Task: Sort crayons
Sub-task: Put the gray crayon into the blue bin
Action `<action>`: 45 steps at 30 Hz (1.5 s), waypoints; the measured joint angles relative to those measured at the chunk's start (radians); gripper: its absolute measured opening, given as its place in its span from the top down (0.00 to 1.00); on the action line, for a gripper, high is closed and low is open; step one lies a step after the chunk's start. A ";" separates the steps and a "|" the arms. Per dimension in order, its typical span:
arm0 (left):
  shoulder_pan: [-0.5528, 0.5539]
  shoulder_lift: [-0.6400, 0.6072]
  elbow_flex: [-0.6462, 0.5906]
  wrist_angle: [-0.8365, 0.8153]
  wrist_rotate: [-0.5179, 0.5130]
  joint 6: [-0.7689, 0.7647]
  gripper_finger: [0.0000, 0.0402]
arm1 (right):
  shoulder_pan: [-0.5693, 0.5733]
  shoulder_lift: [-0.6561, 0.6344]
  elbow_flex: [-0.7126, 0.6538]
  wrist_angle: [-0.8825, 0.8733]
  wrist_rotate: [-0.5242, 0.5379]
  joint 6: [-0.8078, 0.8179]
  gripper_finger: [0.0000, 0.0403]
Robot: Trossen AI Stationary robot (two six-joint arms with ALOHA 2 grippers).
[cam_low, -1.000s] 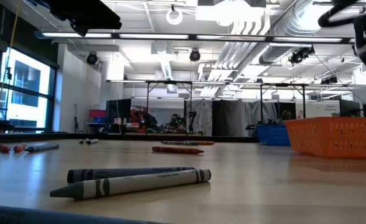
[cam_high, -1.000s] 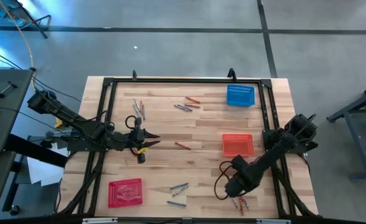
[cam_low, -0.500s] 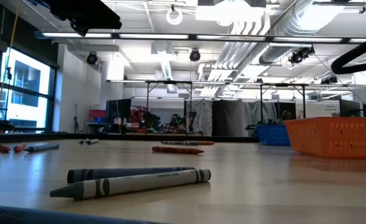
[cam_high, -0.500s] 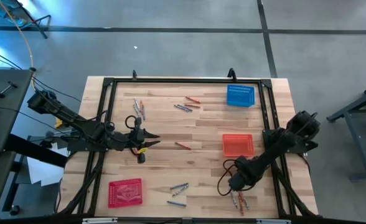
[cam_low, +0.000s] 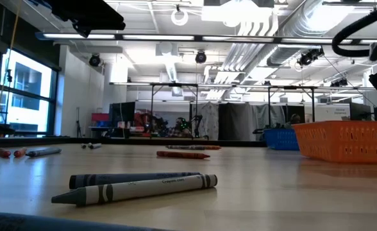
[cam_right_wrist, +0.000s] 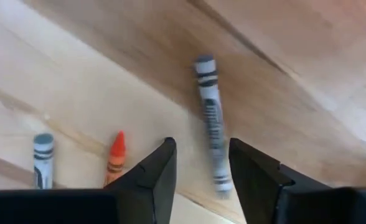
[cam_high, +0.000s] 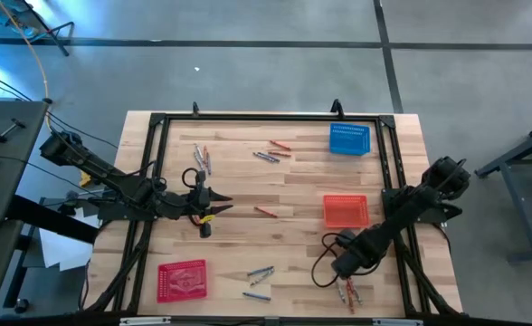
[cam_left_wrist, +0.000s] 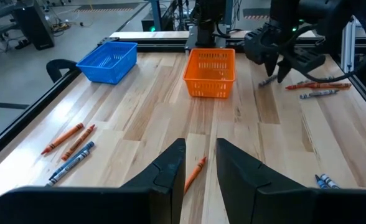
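Observation:
Crayons lie scattered on the wooden table: a near-right cluster [cam_high: 346, 291], an orange one mid-table [cam_high: 264, 211], others at the far left [cam_high: 203, 158], far middle [cam_high: 273, 150] and near middle [cam_high: 259, 274]. My right gripper [cam_high: 345, 272] points down over the near-right cluster, open. In its wrist view a grey crayon [cam_right_wrist: 211, 130] lies flat beyond the gap between the fingers [cam_right_wrist: 198, 149], with an orange crayon [cam_right_wrist: 116, 158] and a grey-blue one [cam_right_wrist: 43, 160] beside it. My left gripper [cam_high: 223, 206] hovers open at the left, short of the mid-table orange crayon [cam_left_wrist: 195, 173].
An orange basket [cam_high: 346, 210] stands right of centre and a blue basket [cam_high: 349, 139] at the far right. A red basket [cam_high: 183, 278] sits near left. A black frame [cam_high: 248, 116] borders the table. Two dark crayons [cam_low: 134, 186] lie close before the low camera.
My right gripper has sunk toward the near-right crayons and tipped to point more steeply down. The left arm and the crayons have kept still.

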 joint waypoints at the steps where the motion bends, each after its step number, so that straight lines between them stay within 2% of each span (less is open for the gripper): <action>1: 0.000 0.000 0.000 0.000 0.000 0.000 0.81 | -0.001 0.000 0.000 -0.012 0.006 0.007 0.68; 14: 0.000 0.000 0.000 0.000 0.000 0.000 0.81 | -0.001 -0.001 0.000 -0.005 0.012 0.013 0.91; 19: 0.000 0.000 0.000 0.000 0.000 0.000 0.81 | -0.001 0.005 -0.002 0.001 0.012 0.014 0.92; 26: 0.000 0.000 0.000 -0.001 0.000 0.000 0.81 | -0.005 -0.008 -0.108 0.130 -0.023 0.084 0.92; 31: 0.000 0.000 0.000 0.000 0.000 0.000 0.81 | -0.018 -0.006 -0.090 0.082 -0.022 0.056 0.93; 36: 0.000 0.000 0.000 0.000 0.000 0.000 0.81 | -0.023 -0.021 -0.063 0.069 0.003 0.051 0.99; 45: 0.000 0.000 0.000 0.001 0.000 -0.001 0.81 | -0.025 -0.080 -0.014 0.037 0.039 0.051 1.00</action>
